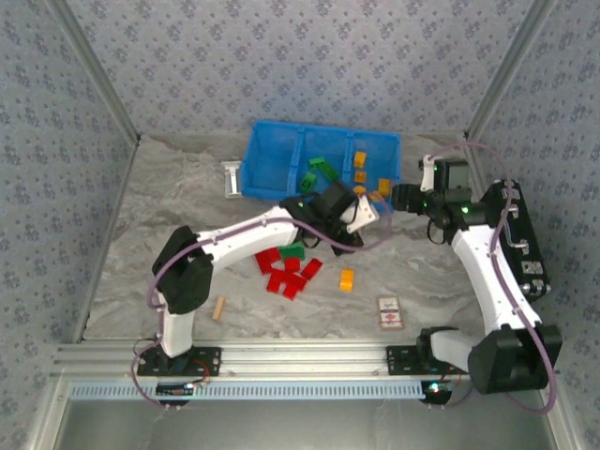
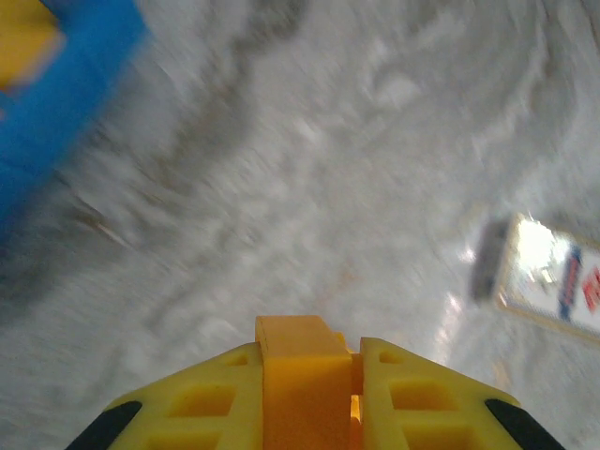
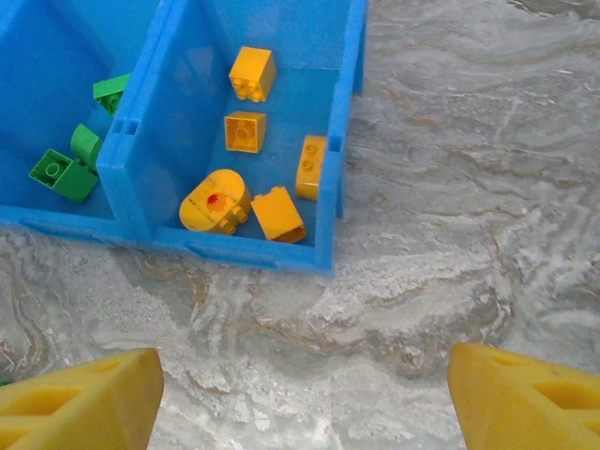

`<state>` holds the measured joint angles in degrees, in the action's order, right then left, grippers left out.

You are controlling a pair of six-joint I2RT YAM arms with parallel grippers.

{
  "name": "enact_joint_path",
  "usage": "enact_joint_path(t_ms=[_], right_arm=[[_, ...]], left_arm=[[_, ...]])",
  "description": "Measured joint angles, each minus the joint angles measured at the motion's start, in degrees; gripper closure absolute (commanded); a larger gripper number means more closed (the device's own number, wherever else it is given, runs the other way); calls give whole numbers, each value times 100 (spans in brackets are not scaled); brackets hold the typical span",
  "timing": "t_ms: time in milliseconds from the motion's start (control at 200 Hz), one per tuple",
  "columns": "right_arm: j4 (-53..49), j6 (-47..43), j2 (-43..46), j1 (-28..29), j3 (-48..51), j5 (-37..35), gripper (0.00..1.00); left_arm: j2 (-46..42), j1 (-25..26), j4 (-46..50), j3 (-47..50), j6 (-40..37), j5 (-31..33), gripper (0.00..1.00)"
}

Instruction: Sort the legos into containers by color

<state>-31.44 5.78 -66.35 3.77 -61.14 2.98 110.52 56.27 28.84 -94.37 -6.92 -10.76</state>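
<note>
Left gripper (image 2: 309, 349): clenched on a yellow-orange lego (image 2: 298, 394), which is pinched between the yellow fingers above the marbled table (image 2: 309, 169).
Right gripper (image 3: 305, 361): jaws are spread wide with nothing held, above the table just before the bin's right compartment.
Loose legos: red legos (image 1: 284, 272) are clustered mid-table, with a green lego (image 1: 292, 250) just beside them and a single orange lego (image 1: 347, 279) near.
Blue bin (image 1: 272, 164): set at the far side; yellow legos (image 3: 245, 131) lie in the right compartment, green legos (image 3: 64, 173) in the middle.

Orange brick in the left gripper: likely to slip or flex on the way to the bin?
Probably rigid: the orange brick sits square in the left gripper, showing no bending. Its smooth faces might slip a little. Likely light, being small moulded plastic.
</note>
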Motion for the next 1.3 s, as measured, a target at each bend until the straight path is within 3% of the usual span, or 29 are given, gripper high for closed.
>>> enact_joint_path(t_ms=[380,640,885,1005,1300], right_arm=[[293,398,404,-741,673,684,18],[538,546,411,-739,1056,1056,18],[673,564,328,-739,1054,1255,18],[684,560,240,-640,1054,1294,17],[420,957,138,1016,1375,684,16]], left_arm=[[2946,-396,341,-4306,-463,184,77],[3735,-662,529,-4824,-463,271,74],[3827,-833,433,-5110,-404,404,43],[3834,-826,420,-5141,-407,417,39],[3622,-916,734,-5316,-444,544,39]])
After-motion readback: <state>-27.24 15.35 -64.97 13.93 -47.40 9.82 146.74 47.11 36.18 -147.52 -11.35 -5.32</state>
